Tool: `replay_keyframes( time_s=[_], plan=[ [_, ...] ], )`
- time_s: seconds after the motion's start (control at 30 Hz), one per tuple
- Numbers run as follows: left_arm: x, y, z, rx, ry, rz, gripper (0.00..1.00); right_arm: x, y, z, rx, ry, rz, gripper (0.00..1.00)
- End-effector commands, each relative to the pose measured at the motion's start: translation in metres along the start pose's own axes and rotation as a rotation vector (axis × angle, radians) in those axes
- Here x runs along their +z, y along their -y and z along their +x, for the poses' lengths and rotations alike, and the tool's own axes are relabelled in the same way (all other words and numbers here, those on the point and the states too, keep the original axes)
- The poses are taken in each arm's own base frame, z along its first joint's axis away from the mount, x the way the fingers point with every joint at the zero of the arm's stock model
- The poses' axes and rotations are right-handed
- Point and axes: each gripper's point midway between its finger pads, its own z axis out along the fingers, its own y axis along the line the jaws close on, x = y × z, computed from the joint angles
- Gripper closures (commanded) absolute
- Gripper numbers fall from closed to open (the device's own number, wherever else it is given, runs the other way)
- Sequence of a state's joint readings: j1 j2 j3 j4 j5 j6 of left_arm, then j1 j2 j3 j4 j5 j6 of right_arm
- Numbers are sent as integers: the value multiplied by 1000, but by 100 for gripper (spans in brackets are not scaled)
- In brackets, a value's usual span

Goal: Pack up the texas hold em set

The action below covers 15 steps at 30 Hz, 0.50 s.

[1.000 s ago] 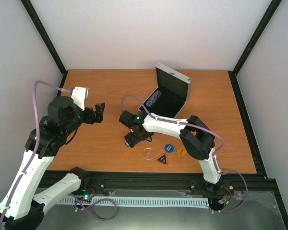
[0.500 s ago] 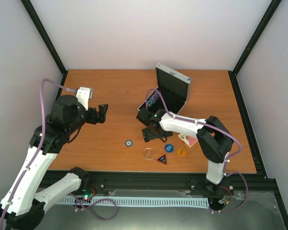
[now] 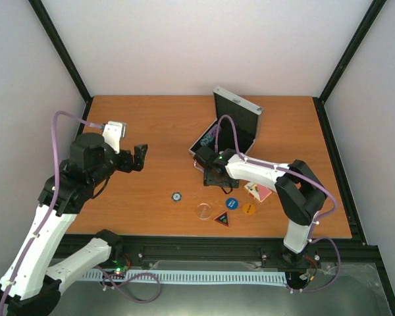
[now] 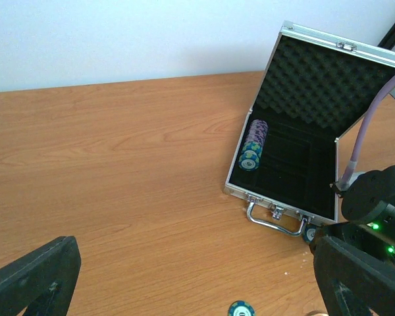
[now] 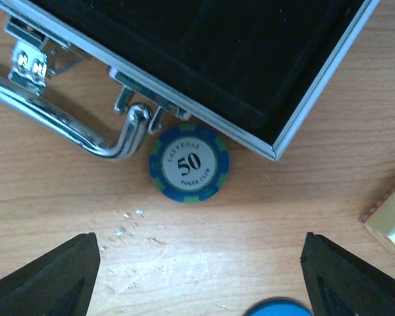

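The silver case [image 3: 232, 129] stands open at the back of the table, its lid up, with a row of chips [image 4: 253, 145] lying in its black lining [image 4: 296, 164]. My right gripper [image 3: 214, 176] hovers open just in front of the case handle [image 5: 85, 135]. A blue-green "50" chip [image 5: 189, 162] lies flat on the wood against the case's front rim, ahead of the open right gripper [image 5: 197, 276]. A second chip [image 3: 176, 196] lies alone to the left. My left gripper [image 3: 137, 158] hangs open and empty over bare wood, well left of the case.
Near the front edge lie a clear round button [image 3: 203, 210], a dark triangular button [image 3: 222, 218], a blue round button [image 3: 232, 203] and an orange one [image 3: 249, 209]. The red-backed card deck [image 3: 260, 191] sits beside the right forearm.
My right gripper moved right and back, from over the lone left chip to the case's front. That chip now lies uncovered. The left arm shifted only slightly.
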State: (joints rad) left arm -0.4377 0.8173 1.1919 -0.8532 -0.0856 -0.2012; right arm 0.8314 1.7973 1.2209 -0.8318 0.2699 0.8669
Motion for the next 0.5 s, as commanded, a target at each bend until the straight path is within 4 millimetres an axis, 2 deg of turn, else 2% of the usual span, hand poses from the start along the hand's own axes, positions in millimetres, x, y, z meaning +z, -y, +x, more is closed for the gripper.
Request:
replay_keyframes(
  time_s=[0.0,0.2,0.47],
  plan=[
    [-10,0,-10,19,41,6,0,-6,-4,-24,119,82,-26,16],
    [-11,-2,-8,26,37,-5,0,1,3,-21,181,96,-10,29],
    [-7,-1,-6,20,27,-4,0,9,17,-19,213,106,33,29]
  ],
)
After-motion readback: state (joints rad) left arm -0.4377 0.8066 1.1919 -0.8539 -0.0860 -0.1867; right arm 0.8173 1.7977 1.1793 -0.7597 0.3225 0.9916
